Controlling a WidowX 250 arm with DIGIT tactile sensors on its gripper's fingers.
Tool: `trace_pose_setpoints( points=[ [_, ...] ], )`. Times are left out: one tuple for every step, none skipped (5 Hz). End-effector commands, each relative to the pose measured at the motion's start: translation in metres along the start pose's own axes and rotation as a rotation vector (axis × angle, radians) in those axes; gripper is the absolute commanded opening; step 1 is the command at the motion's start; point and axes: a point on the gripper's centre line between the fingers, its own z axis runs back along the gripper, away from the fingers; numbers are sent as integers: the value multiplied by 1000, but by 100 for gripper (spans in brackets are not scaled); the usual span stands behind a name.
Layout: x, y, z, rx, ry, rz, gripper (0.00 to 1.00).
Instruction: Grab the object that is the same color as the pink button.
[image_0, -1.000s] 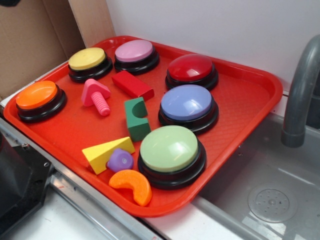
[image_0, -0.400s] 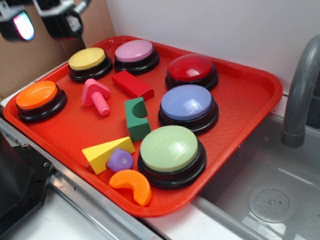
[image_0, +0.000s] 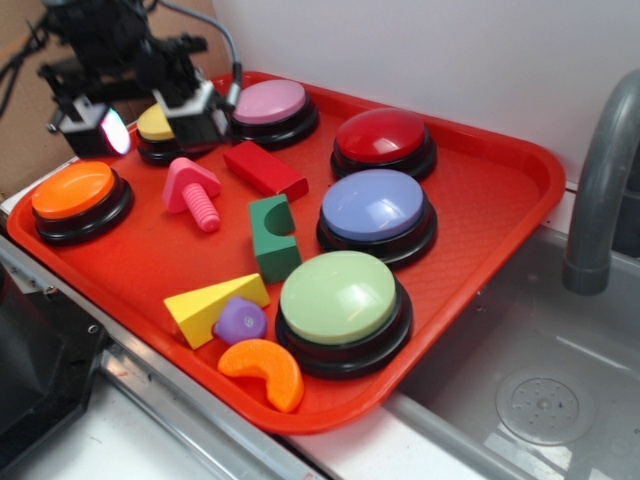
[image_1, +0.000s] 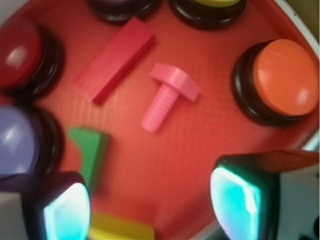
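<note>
Pink toy bolt (image_0: 192, 193) lying on its side on the red tray (image_0: 500, 190), toward the far left; rounded triangular head pointing far, ridged shaft pointing near-right. Bracketed by the orange button (image_0: 75, 193) on its left, the red block (image_0: 265, 169) just to the right, and the green notched block (image_0: 273, 236) nearer and to the right. Apart from all 3, with bare tray around the shaft. Matches the pale pink button (image_0: 270, 103) at the far edge, which sits beside the partly hidden yellow button (image_0: 153, 125).

Gripper (image_0: 150, 125) hovering above the left part of the tray, near the bolt. Fingers spread wide, nothing between them; in the wrist view both pads (image_1: 65, 210) frame the bottom edge with the bolt (image_1: 167, 95) ahead, not yet between them.

Probably light, stiff, hollow plastic: no give, little risk of crushing. Smooth head likely slippery and wide for the jaws. Ridged shaft the better hold, narrow and with threads to bite against the pads. Best closed across the shaft near its middle, jaws square to its axis. Round shaft liable to roll or squirt sideways if pinched off-centre.
</note>
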Motion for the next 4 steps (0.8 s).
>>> trace_pose_setpoints(
  points=[
    [36,9,-43,-26,-140,183,100],
    [43,15,-63,13,-166,267,100],
    [44,21,-78,42,-183,313,100],
    [46,23,-84,40,-175,301,0]
  ],
)
